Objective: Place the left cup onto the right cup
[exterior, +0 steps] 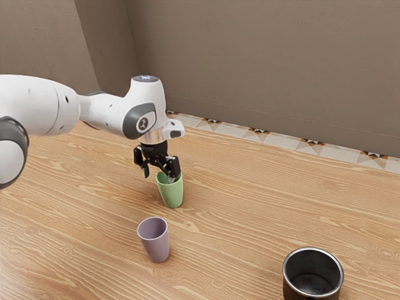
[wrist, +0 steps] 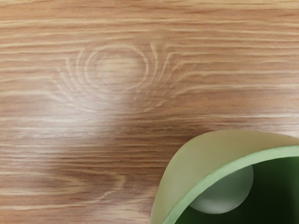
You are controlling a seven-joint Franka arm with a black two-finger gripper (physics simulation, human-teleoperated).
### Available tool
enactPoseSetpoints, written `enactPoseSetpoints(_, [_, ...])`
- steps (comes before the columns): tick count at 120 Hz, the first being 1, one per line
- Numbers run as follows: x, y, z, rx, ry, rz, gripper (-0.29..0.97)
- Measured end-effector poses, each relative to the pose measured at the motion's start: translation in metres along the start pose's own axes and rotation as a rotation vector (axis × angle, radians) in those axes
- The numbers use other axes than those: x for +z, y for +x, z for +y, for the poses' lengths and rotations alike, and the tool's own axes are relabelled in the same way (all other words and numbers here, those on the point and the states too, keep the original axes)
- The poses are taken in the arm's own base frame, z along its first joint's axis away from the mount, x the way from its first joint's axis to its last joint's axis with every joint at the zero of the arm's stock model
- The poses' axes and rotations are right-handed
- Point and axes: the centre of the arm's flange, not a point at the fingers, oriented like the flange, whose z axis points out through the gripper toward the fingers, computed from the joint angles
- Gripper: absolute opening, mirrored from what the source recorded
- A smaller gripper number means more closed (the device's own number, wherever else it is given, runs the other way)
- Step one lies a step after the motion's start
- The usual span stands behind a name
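hand (exterior: 164, 173) at grn cup (exterior: 171, 192), purple cup (exterior: 154, 239) nr

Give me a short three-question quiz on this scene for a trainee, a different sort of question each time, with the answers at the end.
1. True or false: the purple cup lies on its side.
2. Pick one: which thing does the gripper reach for at the rim? A the green cup; B the purple cup; C the dark pot.
3. One word: is the green cup upright or tilted?

Key: 1 false, it stands upright. 2 A. 3 tilted.
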Motion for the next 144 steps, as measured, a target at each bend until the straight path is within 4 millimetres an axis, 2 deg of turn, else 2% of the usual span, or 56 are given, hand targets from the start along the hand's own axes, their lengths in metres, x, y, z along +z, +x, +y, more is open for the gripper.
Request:
enactPoseSetpoints(4, [0.000, 0.001, 0.000, 0.000, 0.000, 0.005, 0.65])
enactPoseSetpoints(24, [-0.011, 0.007, -0.001, 0.025, 0.038, 0.043, 0.23])
enactPoseSetpoints(38, [-0.013, 0.008, 0.000, 0.034, 0.049, 0.050, 0.06])
enactPoseSetpoints(55, [-0.012, 0.008, 0.004, 0.035, 0.046, 0.053, -0.03])
enactPoseSetpoints(70, [-0.013, 0.008, 0.014, 0.039, 0.037, 0.056, -0.06])
enactPoseSetpoints(93, [-0.018, 0.007, 0.018, 0.029, 0.032, 0.065, -0.09])
enactPoseSetpoints(111, [-0.045, 0.002, 0.021, 0.019, 0.035, 0.091, -0.10])
enactPoseSetpoints(123, [-0.079, -0.010, 0.025, 0.002, 0.029, 0.110, -0.10])
enactPoseSetpoints(133, [-0.110, -0.032, 0.031, -0.020, 0.015, 0.116, -0.10])
enactPoseSetpoints(144, [-0.133, -0.064, 0.036, -0.044, 0.010, 0.111, -0.11])
